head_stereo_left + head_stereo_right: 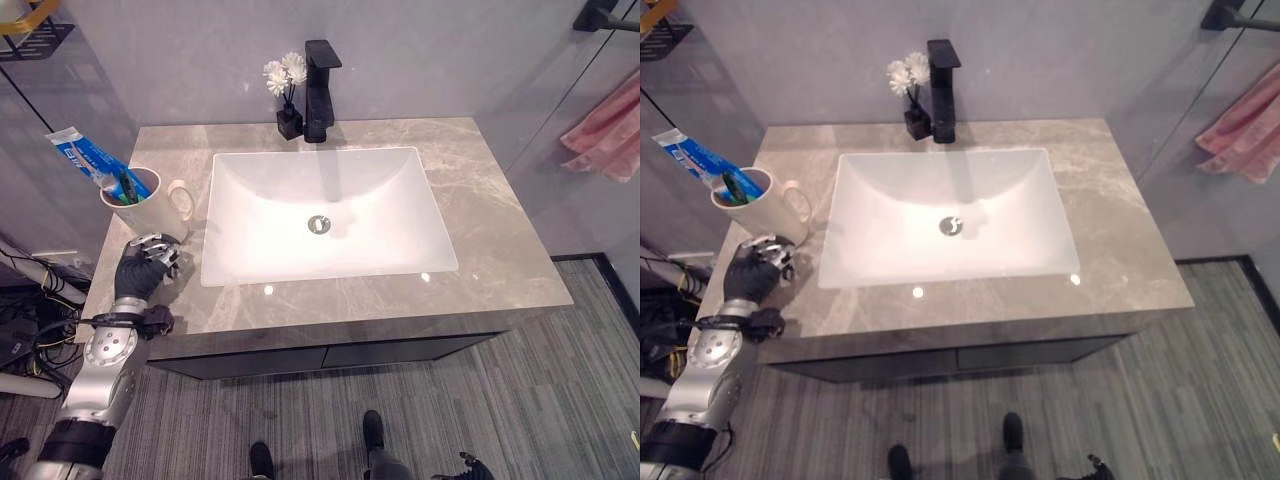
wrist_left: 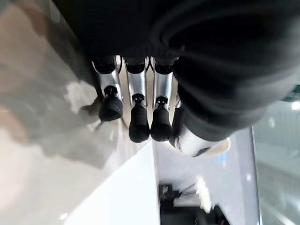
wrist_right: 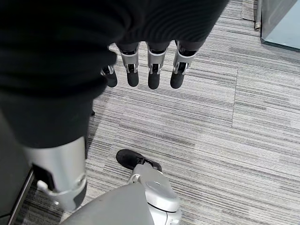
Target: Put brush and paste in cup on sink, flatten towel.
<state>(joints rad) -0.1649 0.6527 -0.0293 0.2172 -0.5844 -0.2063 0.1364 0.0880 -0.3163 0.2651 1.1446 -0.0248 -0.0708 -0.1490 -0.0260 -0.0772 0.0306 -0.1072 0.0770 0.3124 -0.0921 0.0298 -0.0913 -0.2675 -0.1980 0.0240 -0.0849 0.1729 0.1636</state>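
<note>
1. Toothpaste (image 1: 82,155) and brush (image 1: 128,186) both stand in the cream cup (image 1: 150,211), leaning toward the robot's left. The cup sits at the left end of the grey marble desk (image 1: 500,235), its handle turned toward the sink.
2. My left robot hand (image 1: 143,268) is on the desk just in front of the cup. The fingers (image 2: 139,123) are curled closed in a loose fist, and they hold nothing. From the head cameras I can't tell whether the fingertips touch the cup's base or stop just short of it.
3. In the left wrist view the cup (image 2: 206,146) shows as a pale curve just past the fingers, with the edge of the basin beyond.
4. My right robot hand (image 3: 150,65) hangs low beside the robot over the grey striped floor (image 3: 243,122). Its fingers are straight and apart, and empty.
5. Moving outward, the white rectangular sink (image 1: 330,215) fills the middle of the desk, with a round drain (image 1: 319,224) at its centre.
6. A black tap (image 1: 321,88) stands behind the basin, with a small black vase of white flowers (image 1: 286,92) just beside it on the left.
7. The pink towel (image 1: 606,130) hangs at the far right beyond a glass panel, bunched in folds and well apart from both hands.
</note>
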